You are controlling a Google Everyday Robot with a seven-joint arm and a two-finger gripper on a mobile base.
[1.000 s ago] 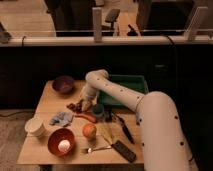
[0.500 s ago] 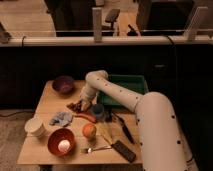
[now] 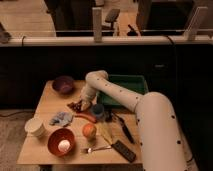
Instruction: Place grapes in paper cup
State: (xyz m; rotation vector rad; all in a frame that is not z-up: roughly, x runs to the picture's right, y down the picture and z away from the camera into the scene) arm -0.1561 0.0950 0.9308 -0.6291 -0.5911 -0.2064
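The grapes, a small flat dark red-purple cluster, lie on the wooden table left of centre. My gripper is down at the cluster's right edge, at the end of the white arm that reaches in from the lower right. The paper cup is white and stands near the table's front left, well apart from the gripper.
A purple bowl stands at the back left, a green tray at the back right. An orange carrot-like stick, a round orange fruit, a red bowl, a grey cloth, a fork and dark utensils fill the front.
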